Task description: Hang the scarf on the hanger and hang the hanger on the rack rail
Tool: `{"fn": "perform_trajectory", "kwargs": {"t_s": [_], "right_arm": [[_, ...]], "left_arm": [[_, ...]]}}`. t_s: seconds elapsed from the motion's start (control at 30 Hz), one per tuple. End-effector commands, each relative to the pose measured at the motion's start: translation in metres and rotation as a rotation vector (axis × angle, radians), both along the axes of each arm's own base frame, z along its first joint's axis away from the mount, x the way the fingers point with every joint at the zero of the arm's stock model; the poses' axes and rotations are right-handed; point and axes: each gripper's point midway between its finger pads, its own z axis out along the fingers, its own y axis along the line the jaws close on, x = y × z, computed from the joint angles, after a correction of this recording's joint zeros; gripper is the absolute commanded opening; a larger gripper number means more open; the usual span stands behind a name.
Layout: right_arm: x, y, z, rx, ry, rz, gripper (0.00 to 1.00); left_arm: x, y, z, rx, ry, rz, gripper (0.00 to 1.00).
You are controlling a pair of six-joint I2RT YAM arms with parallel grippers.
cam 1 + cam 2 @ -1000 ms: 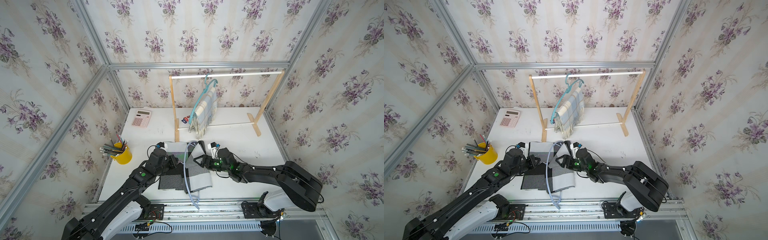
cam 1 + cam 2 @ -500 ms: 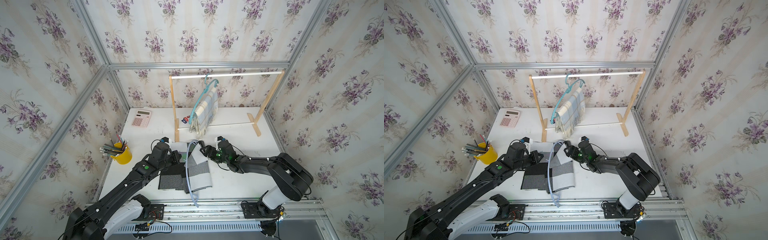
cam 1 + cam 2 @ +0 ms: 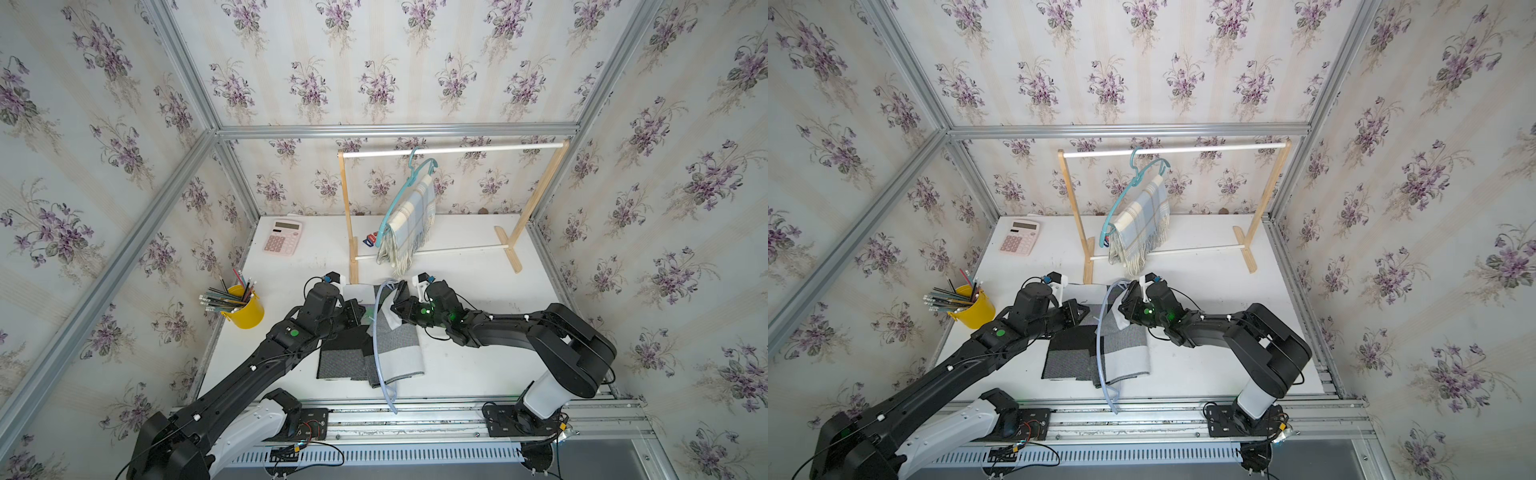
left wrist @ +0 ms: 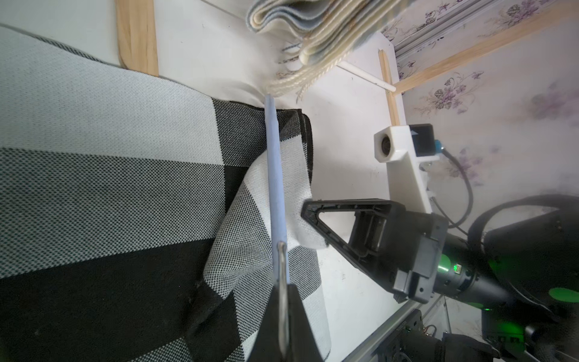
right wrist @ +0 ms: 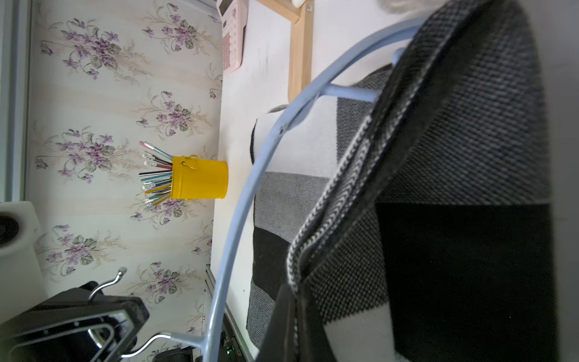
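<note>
The left pincer (image 4: 283, 293) is closed tight on the metal hook of the light-blue hanger (image 3: 375, 336), the wire nipped between its jaws. It holds the hanger edge-on above the counter (image 3: 478, 291). In the left wrist view the hanger's bar runs away from the pincer toward the fringe of the plaid scarf on the wooden rack (image 3: 478, 148).

The right pincer (image 4: 309, 216) is clamped on a white corner of the checked scarf (image 3: 392, 353), at the scarf's end nearest the rack. That corner is lifted off the counter and folded up against the hanger. In the right wrist view the scarf's raised edge rises from the pinched jaws.

The rest of the black, grey and white scarf lies flat on the counter in front of the rack, on the robot's side. Cloth spreads to both sides of the hanger. Whether it passes through the hanger's frame cannot be told.

On the rack's top rail a teal hanger (image 3: 393, 210) carries a pale plaid scarf (image 3: 411, 224), whose fringe hangs close to the rack's lower bar. A pink calculator (image 3: 282, 237) lies to the left of the rack's left post. A yellow cup of pencils (image 3: 247, 311) stands farther left of the rack and nearer the robot. The counter is white. Floral wallpaper (image 3: 374, 62) covers the walls behind and beside the rack, framed by aluminium bars (image 3: 395, 129).
</note>
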Motion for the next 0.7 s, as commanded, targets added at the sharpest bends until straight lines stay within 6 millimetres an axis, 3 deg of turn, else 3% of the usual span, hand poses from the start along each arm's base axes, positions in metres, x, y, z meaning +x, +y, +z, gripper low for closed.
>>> {"fn": "perform_trajectory", "kwargs": {"t_s": [0.0, 0.3, 0.33, 0.4, 0.47, 0.53, 0.67], "right_arm": [[0.003, 0.022, 0.022, 0.136, 0.004, 0.033, 0.0], [0.021, 0.055, 0.02, 0.29, 0.108, -0.009, 0.0], [0.02, 0.057, 0.02, 0.289, 0.109, -0.003, 0.08], [0.018, 0.054, 0.021, 0.269, 0.102, -0.004, 0.44], [0.015, 0.044, 0.017, 0.223, 0.098, -0.02, 0.63], [0.01, 0.032, 0.017, 0.186, 0.086, -0.029, 0.77], [0.001, 0.013, 0.011, 0.133, 0.089, -0.034, 0.84]], "left_arm": [[0.005, -0.012, 0.021, -0.076, -0.057, -0.032, 0.0], [0.001, -0.025, 0.036, -0.153, -0.082, -0.087, 0.0], [0.002, -0.025, 0.037, -0.154, -0.083, -0.086, 0.0], [0.003, -0.025, 0.038, -0.15, -0.086, -0.082, 0.0], [0.004, -0.024, 0.037, -0.138, -0.085, -0.077, 0.0], [0.005, -0.021, 0.034, -0.12, -0.081, -0.066, 0.0], [0.007, -0.02, 0.027, -0.108, -0.064, -0.05, 0.0]]}}
